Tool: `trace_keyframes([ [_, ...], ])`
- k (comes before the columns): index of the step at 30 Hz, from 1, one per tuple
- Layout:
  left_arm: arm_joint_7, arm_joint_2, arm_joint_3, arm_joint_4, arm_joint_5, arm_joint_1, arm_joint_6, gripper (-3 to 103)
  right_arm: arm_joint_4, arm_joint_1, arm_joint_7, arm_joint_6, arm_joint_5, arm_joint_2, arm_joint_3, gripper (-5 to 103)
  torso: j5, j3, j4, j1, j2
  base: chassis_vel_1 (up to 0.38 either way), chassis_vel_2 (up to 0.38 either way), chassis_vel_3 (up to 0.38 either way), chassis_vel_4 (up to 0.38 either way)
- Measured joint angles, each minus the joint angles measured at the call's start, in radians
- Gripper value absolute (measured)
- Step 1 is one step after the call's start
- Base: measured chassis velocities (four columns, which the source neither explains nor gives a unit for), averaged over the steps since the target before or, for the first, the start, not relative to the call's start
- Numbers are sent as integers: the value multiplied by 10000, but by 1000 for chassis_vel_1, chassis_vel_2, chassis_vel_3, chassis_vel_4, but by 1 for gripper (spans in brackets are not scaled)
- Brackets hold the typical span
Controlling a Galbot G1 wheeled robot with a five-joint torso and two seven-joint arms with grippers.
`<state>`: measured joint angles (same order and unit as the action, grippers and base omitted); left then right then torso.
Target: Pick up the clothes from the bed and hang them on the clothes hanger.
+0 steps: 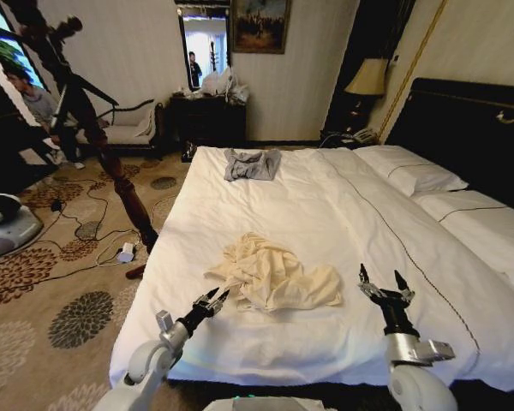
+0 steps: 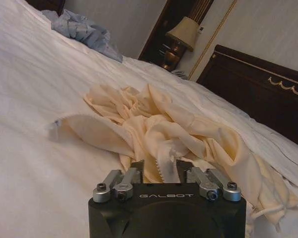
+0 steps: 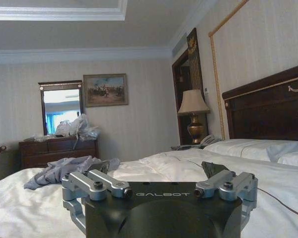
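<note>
The clothes [image 1: 271,274], a crumpled cream shirt, lie on the near half of the bed [image 1: 325,197]. My left gripper [image 1: 214,299] is open at the shirt's left edge, low over the sheet. In the left wrist view the shirt [image 2: 159,129] lies right in front of the left gripper [image 2: 159,166], with a fold of fabric between the fingertips. My right gripper [image 1: 382,284] is open and level, pointing forward, to the right of the shirt, clear of it. The right wrist view shows the right gripper [image 3: 159,171] spread wide over white sheet. I cannot pick out the clothes hanger among the stand's dark arms.
A grey garment [image 1: 251,163] lies at the bed's far end. A dark turned-wood coat stand [image 1: 116,171] leans left of the bed over patterned carpet with cables. Pillows [image 1: 411,171] and the dark headboard [image 1: 471,128] are at the right. A dresser [image 1: 207,116] stands beyond.
</note>
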<state>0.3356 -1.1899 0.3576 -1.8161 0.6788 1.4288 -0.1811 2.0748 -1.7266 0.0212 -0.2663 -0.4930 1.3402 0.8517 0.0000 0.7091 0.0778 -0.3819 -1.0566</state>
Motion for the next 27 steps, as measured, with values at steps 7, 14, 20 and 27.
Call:
trace_keyframes([
  [7,-2,-653,-103,434,-160,-278,-10,19,-87,-35,-4,-51,206,115,-107,100,0,0,0,0,0,0,0,0,0],
  [14,-41,-617,103,-184,-64,-101,-8,3,-140,-73,-4,-122,292,177,-202,100,-2,0,0,0,0,0,0,0,0],
  [20,-672,493,1300,-2328,1090,-32,-109,2,-172,-43,-29,-146,293,170,-283,100,-2,0,-3,0,0,0,0,0,0],
  [27,-2528,1666,4068,-5169,4662,-1510,-801,2,-236,18,-38,-159,329,151,-457,100,0,0,2,0,0,0,0,0,0],
])
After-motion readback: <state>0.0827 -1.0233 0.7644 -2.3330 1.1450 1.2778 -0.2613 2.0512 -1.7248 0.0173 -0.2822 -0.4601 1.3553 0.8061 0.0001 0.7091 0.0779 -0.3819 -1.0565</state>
